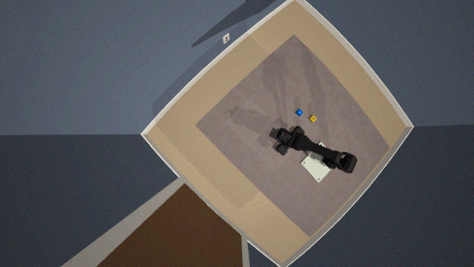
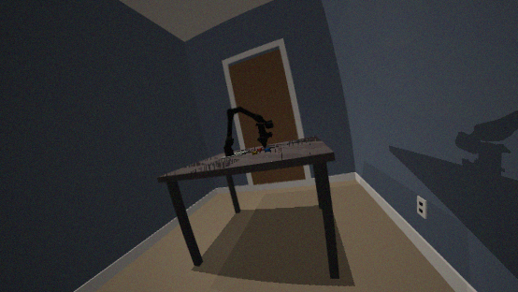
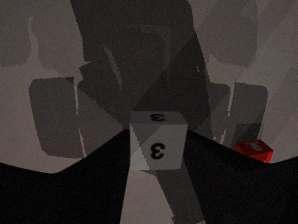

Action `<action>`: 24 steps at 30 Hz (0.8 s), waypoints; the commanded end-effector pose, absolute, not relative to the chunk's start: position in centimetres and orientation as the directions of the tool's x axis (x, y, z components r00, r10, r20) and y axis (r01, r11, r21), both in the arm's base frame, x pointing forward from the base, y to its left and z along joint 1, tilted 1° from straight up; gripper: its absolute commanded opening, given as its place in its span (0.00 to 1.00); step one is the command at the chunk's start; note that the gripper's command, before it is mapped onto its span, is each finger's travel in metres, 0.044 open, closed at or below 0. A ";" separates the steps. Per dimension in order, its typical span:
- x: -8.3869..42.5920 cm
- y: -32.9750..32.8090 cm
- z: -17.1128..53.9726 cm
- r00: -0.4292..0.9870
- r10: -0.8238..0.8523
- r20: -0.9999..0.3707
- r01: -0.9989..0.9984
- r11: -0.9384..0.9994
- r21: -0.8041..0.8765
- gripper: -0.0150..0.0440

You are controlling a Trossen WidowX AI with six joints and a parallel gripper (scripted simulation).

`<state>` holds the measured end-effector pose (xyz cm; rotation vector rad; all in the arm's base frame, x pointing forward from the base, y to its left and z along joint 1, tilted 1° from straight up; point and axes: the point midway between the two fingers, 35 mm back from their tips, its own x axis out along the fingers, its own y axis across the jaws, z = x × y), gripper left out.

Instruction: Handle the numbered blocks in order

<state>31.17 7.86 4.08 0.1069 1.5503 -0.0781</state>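
White block [image 3: 157,147], digit 3, is sitting on the table [image 1: 257,184] [image 2: 294,153] [image 3: 17,90], between the fingers; overhead, the arm is hiding it. Gripper [image 1: 274,133] [image 2: 265,146] [image 3: 156,136] is clamping it, one finger bearing on each side face. Block is looking roughly centred in the grip, so the squeeze should be loading both sides evenly. 3 is odd, so I'm reading this as grip-and-release: no lift, open next. Main risk is dragging it if the arm is rising before the fingers are clear.

Red block [image 2: 260,150] [image 3: 254,150] is lying just beyond one finger, digit too blurred to call. Wide opening could be nudging it out of order. Blue block [image 1: 299,112] [image 2: 267,150] and yellow block [image 1: 313,119] [image 2: 254,153] are sitting apart from the gripper. Arm [image 1: 322,150] [image 2: 246,113] is reaching out and down from above, keeping its links off them.
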 end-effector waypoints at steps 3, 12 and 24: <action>31.1 7.9 4.0 0.018 0.016 -1.000 0.122 0.992 0.019 0.59; 31.1 7.9 4.0 0.018 0.016 -1.000 0.122 0.992 0.019 0.93; 31.3 7.8 9.6 0.018 0.017 -1.000 0.122 0.992 0.019 0.80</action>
